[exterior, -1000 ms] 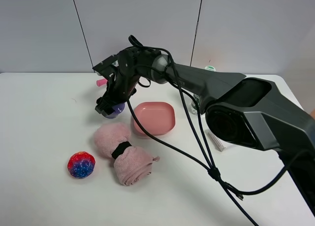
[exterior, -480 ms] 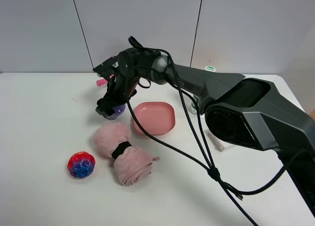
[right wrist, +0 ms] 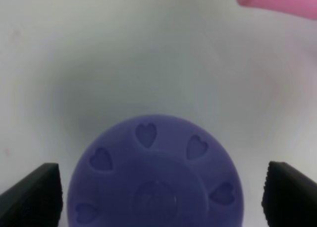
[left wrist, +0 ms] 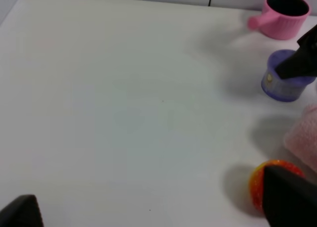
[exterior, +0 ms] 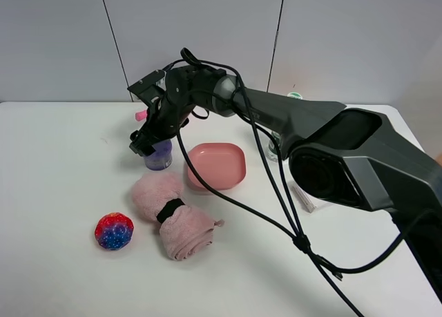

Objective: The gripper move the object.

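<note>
The object, a squat lavender-purple jar (exterior: 159, 156), stands on the white table (exterior: 62, 165) just left of a pink dish. Its lid with small heart dimples (right wrist: 156, 177) fills the right wrist view. My right gripper (exterior: 152, 143) hangs right over the jar, open. Its two black fingertips (right wrist: 32, 197) flank the lid with a gap on each side. One of its fingers shows as a black shape over the jar (left wrist: 285, 86) in the left wrist view. My left gripper (left wrist: 153, 209) is open above bare table, with nothing between its fingers.
A pink saucepan (left wrist: 282, 9) stands behind the jar. A pink square dish (exterior: 217, 166) sits to the jar's right, a rolled pink towel (exterior: 173, 217) in front of it. A multicoloured ball (exterior: 114, 231) lies front left. Black cables (exterior: 276, 193) trail across the table.
The right gripper has opened and let go of the jar, which now rests on the table a little lower than before. The gripper has lifted slightly.
</note>
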`<action>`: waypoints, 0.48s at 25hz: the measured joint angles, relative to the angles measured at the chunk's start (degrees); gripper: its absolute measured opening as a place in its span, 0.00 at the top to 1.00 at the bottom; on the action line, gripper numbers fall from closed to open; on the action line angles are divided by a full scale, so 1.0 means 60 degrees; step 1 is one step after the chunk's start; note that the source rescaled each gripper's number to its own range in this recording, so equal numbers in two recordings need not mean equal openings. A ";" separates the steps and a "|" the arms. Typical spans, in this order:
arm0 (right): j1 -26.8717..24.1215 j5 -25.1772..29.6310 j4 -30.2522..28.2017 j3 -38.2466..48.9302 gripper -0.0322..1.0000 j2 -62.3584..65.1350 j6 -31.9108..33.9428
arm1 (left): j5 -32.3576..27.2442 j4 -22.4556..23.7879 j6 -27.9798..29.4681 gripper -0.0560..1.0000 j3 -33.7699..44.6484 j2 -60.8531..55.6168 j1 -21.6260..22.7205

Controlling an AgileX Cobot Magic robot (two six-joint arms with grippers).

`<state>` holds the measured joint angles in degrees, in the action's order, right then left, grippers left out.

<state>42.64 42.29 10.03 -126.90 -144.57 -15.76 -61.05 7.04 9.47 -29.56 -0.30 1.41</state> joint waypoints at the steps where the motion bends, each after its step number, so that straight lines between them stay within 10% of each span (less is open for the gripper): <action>1: 0.0000 0.0056 0.0000 0.0000 0.50 0.0136 0.0028 | 0.0000 0.0000 0.0000 0.00 0.0000 0.0000 0.0000; 12: 0.0000 0.1511 -0.1671 0.0000 0.50 0.4711 0.0953 | 0.0000 0.0000 0.0000 0.00 0.0000 0.0000 0.0000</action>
<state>42.64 51.36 0.00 -126.90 -116.30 -10.04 -61.05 7.04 9.47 -29.56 -0.30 1.41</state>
